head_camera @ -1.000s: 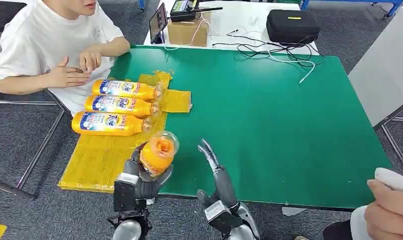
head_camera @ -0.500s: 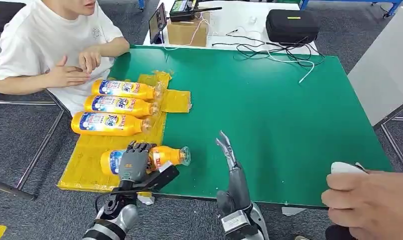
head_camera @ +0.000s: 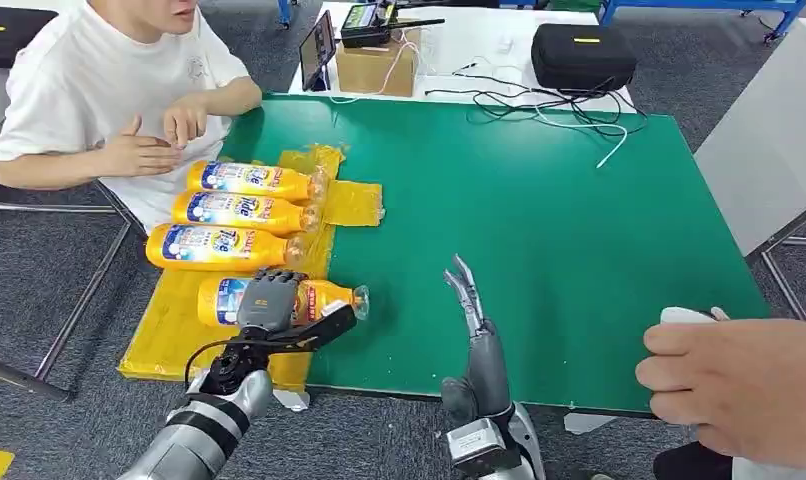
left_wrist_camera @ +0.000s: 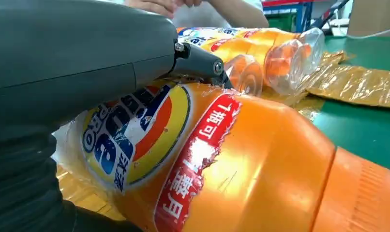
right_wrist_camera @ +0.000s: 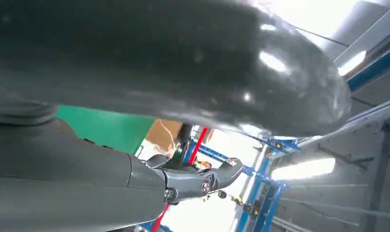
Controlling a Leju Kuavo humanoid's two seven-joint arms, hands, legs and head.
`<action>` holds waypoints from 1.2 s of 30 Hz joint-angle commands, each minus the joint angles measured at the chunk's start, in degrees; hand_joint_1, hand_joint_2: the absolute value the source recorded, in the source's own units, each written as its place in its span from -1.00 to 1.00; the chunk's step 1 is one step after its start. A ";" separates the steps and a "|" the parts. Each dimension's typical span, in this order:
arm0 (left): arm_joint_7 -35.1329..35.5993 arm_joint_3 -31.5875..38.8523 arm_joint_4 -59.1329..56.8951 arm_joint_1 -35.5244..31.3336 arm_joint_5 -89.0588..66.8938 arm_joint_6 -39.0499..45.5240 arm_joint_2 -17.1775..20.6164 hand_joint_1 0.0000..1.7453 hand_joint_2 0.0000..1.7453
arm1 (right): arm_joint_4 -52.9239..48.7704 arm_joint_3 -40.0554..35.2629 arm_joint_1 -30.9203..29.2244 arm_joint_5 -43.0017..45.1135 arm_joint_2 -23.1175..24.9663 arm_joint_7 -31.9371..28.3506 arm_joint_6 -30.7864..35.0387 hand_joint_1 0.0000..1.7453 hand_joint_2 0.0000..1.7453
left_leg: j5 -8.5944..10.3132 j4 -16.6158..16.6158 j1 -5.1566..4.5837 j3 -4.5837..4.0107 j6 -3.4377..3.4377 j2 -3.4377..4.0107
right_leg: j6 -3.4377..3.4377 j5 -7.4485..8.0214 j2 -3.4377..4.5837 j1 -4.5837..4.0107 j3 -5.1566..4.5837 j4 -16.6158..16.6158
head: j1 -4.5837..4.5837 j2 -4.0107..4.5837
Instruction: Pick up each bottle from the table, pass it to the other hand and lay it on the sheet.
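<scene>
An orange bottle [head_camera: 324,298] with a blue label lies on its side on the yellow sheet [head_camera: 174,335], cap toward the green table. My left hand [head_camera: 268,304] grips it around the middle from above; in the left wrist view a finger [left_wrist_camera: 77,58] presses over the bottle's label [left_wrist_camera: 135,130]. Three more orange bottles [head_camera: 241,211] lie side by side on the sheet just beyond it. My right hand [head_camera: 471,300] stands over the green table [head_camera: 539,210] to the right of the bottle, fingers straight and apart, holding nothing.
A person in a white shirt [head_camera: 89,80] sits at the table's far left corner, hands near the sheet. Another person's hand [head_camera: 729,385] with a white object [head_camera: 684,316] reaches in at the near right. A cardboard box [head_camera: 377,62], black case [head_camera: 583,52] and cables lie beyond the far edge.
My left hand brought the bottle down from a raised, cap-up hold and laid it flat on the sheet. The right hand drew away to the right. A person's hand at the lower right reached further in.
</scene>
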State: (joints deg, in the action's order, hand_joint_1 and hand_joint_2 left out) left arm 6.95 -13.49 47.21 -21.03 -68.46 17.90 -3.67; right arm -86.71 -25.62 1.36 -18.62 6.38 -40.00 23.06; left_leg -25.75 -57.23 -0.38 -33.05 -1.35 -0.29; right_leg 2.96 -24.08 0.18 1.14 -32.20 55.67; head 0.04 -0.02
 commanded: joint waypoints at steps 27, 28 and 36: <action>-15.70 -0.12 21.56 8.12 29.87 -1.37 -0.28 -1.00 1.00 | 6.34 3.90 2.07 -1.72 0.01 0.00 -3.23 -1.00 -1.00 | 0.14 0.03 0.15 0.11 0.19 0.09 | -0.32 0.11 0.00 -0.18 0.07 -0.09 | 0.02 0.00; -16.18 -0.62 23.82 8.52 31.36 1.14 -0.59 -1.00 1.00 | 6.80 3.50 2.23 -1.38 0.13 0.00 -2.78 -1.00 -1.00 | 0.16 -0.03 0.13 0.01 0.16 0.01 | -0.27 0.11 -0.06 -0.15 -0.01 -0.03 | 0.00 0.02; -24.90 -2.87 30.72 9.37 39.22 13.09 -2.60 -1.00 1.00 | 8.03 -1.59 0.32 -1.03 -1.49 0.00 6.36 -1.00 -1.00 | 0.17 -0.04 0.10 -0.45 0.16 0.06 | -0.27 0.12 -0.01 -0.11 -0.50 0.00 | 0.02 0.02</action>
State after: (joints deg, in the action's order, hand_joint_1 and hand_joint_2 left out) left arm -12.29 -13.55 69.80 -12.41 -33.59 23.90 -4.35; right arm -83.32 -22.84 4.31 -19.39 6.32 -40.02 22.08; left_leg -25.55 -57.25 -0.35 -33.55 -1.25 -0.24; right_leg 2.77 -23.94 0.18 1.10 -32.78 55.69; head 0.07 0.00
